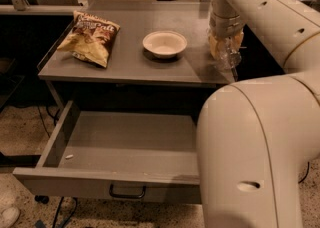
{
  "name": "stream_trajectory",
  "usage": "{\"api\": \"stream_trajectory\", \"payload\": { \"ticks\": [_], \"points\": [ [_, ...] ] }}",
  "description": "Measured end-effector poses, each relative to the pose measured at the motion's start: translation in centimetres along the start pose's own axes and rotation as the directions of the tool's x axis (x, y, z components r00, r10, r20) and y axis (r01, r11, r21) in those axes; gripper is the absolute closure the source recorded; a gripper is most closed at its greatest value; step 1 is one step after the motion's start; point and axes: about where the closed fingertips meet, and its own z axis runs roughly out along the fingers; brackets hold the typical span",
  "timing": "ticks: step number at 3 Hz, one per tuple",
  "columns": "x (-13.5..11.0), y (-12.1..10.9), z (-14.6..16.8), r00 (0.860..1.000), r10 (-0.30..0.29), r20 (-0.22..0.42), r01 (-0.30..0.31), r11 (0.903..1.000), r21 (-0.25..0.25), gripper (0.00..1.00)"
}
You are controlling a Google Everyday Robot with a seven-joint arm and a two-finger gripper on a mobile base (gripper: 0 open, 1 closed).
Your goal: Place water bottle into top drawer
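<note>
I am pinching the water bottle (228, 60) on its side in my gripper (225, 48) at the table's (125, 64) right edge, above the open top drawer (75, 186).

On the tabletop (130, 64) we find the chip bag (90, 37) at the left, the bowl (165, 43) in the middle and the water bottle (229, 60) at the right end, the gripper (224, 47) directly over it. Below and before us, the top drawer (125, 142) stands pulled out (the arm (250, 152) covers its right part).
</note>
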Motion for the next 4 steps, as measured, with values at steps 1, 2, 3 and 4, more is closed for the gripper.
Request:
{"api": "stream_trajectory", "payload": {
  "ticks": [1,2,3,4],
  "points": [
    [0.2,-1.1,-1.8,0.998,-0.016,0.065,0.017,0.9998,-0.008,1.0],
    [1.5,-2.5,-4.5,0.982,-0.084,0.171,0.088,0.9961,-0.012,1.0],
    [1.5,-2.4,-4.9,0.978,-0.098,0.186,0.102,0.9948,-0.009,1.0],
    [1.5,-2.4,-4.8,0.978,-0.098,0.185,0.101,0.9948,-0.009,1.0]
  ]
}}
